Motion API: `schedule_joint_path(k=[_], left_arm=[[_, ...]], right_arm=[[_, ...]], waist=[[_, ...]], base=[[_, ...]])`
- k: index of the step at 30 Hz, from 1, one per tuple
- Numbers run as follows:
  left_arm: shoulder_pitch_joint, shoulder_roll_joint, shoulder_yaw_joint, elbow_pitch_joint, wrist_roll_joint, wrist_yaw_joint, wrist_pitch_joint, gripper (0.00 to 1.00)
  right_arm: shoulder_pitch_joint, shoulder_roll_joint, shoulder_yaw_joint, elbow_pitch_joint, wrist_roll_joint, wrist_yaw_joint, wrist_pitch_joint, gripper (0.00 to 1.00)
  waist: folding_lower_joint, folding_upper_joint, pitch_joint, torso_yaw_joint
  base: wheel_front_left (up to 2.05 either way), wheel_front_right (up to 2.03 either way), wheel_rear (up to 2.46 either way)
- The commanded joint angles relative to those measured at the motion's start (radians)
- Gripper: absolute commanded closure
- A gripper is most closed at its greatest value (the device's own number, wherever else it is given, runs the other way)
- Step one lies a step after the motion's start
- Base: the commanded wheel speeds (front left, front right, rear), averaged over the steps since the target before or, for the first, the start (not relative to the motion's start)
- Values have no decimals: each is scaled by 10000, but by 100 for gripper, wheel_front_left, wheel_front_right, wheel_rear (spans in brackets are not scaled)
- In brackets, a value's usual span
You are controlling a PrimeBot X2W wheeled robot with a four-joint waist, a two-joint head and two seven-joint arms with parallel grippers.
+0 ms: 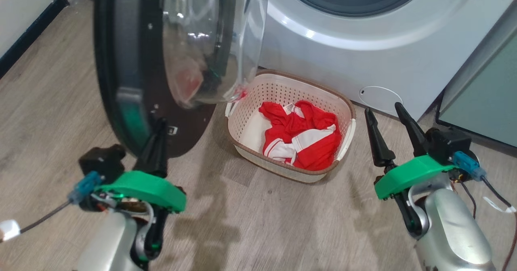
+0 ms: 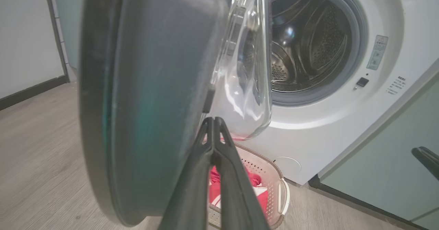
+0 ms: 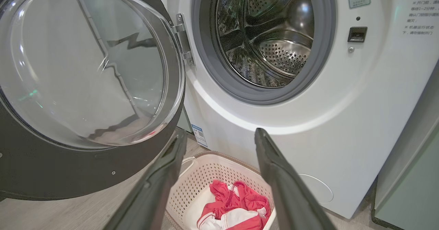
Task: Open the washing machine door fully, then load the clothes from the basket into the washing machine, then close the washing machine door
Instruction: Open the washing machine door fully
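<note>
left gripper (image 2: 213, 120) closed, empty, perhaps touching washing machine door (image 1: 117, 61); right gripper (image 1: 383, 109) wide open, empty; clothes (image 1: 307, 135) in basket (image 1: 262, 97)

Chinese notice (image 3: 420, 14) printed on washing machine (image 3: 308, 127) front, headed 温馨提示, lines below mostly illegible. Blue label (image 3: 198, 135) low on front: unreadable.

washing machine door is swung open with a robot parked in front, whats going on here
A robot is working on a laundry load. The washing machine door stands open, the shut left gripper at its lower edge. The right gripper hangs open and empty beside the basket. The red clothes lie in the basket; the drum looks empty.
</note>
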Motion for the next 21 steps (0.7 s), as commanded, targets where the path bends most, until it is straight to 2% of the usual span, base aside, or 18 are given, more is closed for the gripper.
schedule_joint_path(k=[1, 11, 21], left_arm=[[-316, 317, 592, -184, -94, 94, -181, 100], [-804, 692, 1607, 550, -472, 148, -480, 100], [-1390, 897, 2714, 1248, -901, -55, -681, 100]], right_arm=[[-400, 110, 233, -377, -87, 0, 22, 0], [-563, 110, 273, -557, -302, 0, 284, 0], [-750, 110, 191, -852, -623, 0, 637, 0]], waist=[[0, -1, 35, -14], [0, -1, 445, -169], [0, -1, 1081, -192]], base=[[0, 0, 0], [0, 0, 0], [0, 0, 0]])
